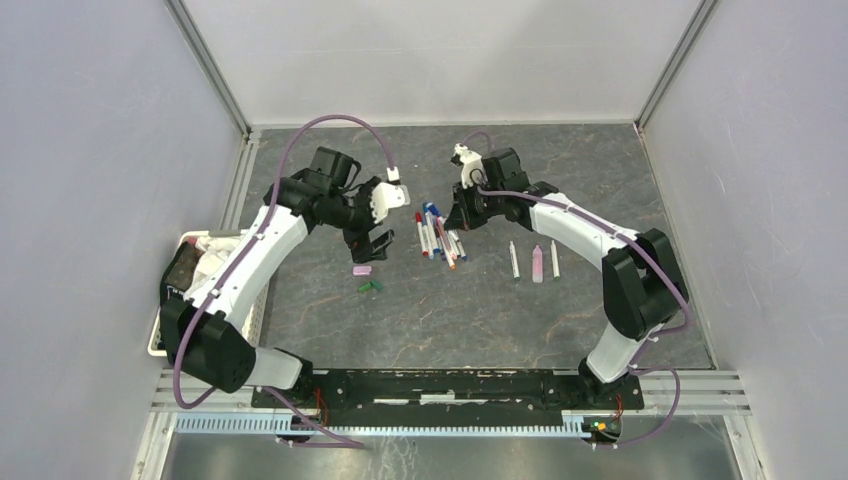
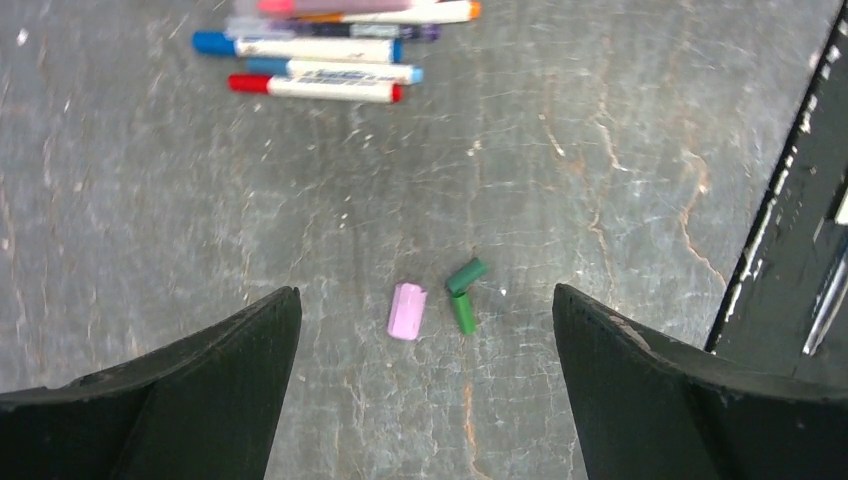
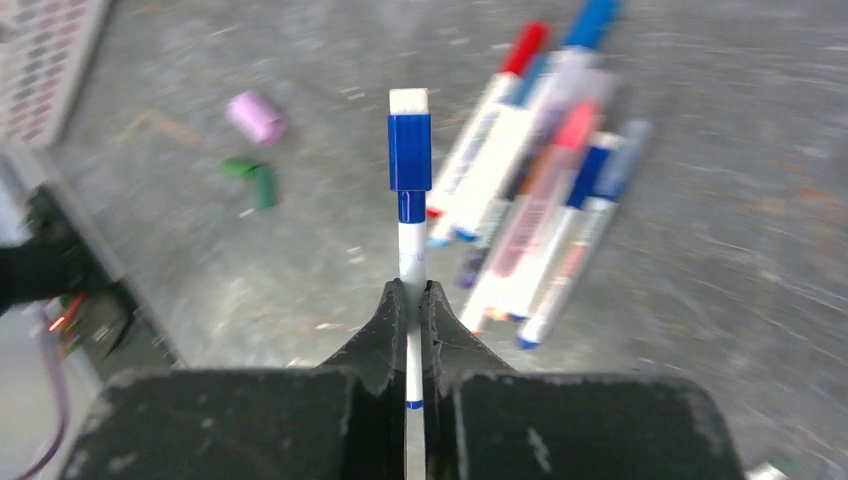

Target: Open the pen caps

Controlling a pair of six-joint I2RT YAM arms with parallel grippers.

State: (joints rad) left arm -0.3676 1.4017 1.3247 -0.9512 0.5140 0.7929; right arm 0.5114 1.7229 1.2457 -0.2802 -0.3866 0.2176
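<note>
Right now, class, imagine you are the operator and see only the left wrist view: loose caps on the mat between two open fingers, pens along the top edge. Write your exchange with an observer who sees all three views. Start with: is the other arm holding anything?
Observer: Yes. The right gripper is shut on a blue-capped pen, with its cap on and pointing away from the fingers.
Operator: Where is my gripper relative to the pens?
Observer: In the top view, the left gripper is open and sits left of the pen pile.
Operator: Are there any pens I cannot see?
Observer: Three more pens lie apart, to the right of the pile. The middle one is pink.
</note>
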